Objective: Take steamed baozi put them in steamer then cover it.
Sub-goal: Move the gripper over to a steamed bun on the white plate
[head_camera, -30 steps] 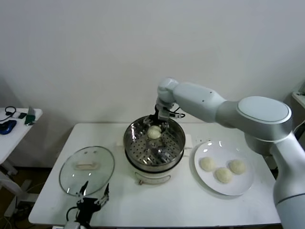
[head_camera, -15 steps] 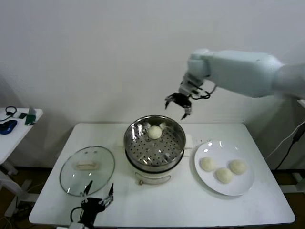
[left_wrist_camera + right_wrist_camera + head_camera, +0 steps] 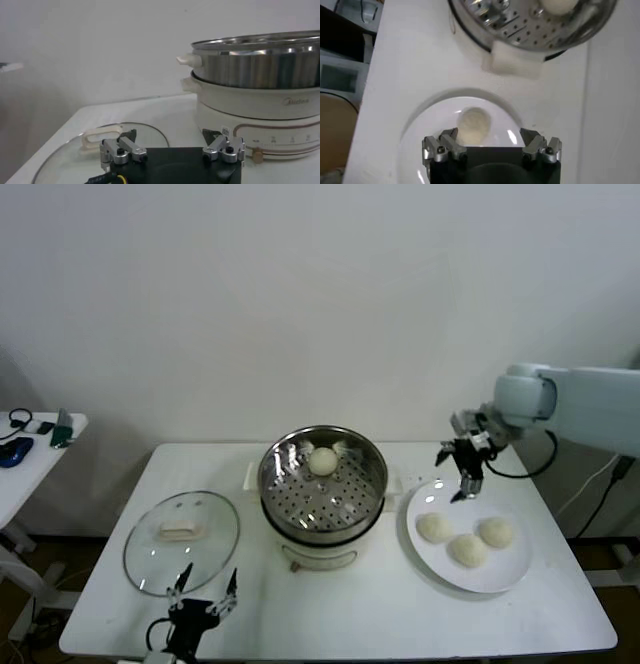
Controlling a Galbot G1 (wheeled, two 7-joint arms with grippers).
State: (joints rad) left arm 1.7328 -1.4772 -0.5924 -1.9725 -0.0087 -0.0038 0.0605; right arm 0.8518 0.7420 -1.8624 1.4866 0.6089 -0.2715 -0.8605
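The steel steamer (image 3: pixel 323 481) stands mid-table on its cream pot base and holds one baozi (image 3: pixel 322 461) at its far side; steamer and baozi also show in the right wrist view (image 3: pixel 555 6). Three baozi (image 3: pixel 434 528) (image 3: pixel 468 550) (image 3: pixel 497 532) lie on a white plate (image 3: pixel 432 569) to the right. My right gripper (image 3: pixel 459 475) is open and empty, hanging above the plate's far left rim; one baozi (image 3: pixel 473 126) lies below it. The glass cover (image 3: pixel 181 540) lies flat on the table at the left. My left gripper (image 3: pixel 201 605) is open and empty at the near table edge by the cover.
A side table (image 3: pixel 30 454) with small items stands at the far left. The pot base shows close ahead in the left wrist view (image 3: pixel 260 107), with the cover's handle (image 3: pixel 100 135) in front of the left gripper.
My right gripper has left the baozi in the steamer, risen, then swung right and down to the plate. The left arm has stayed put.
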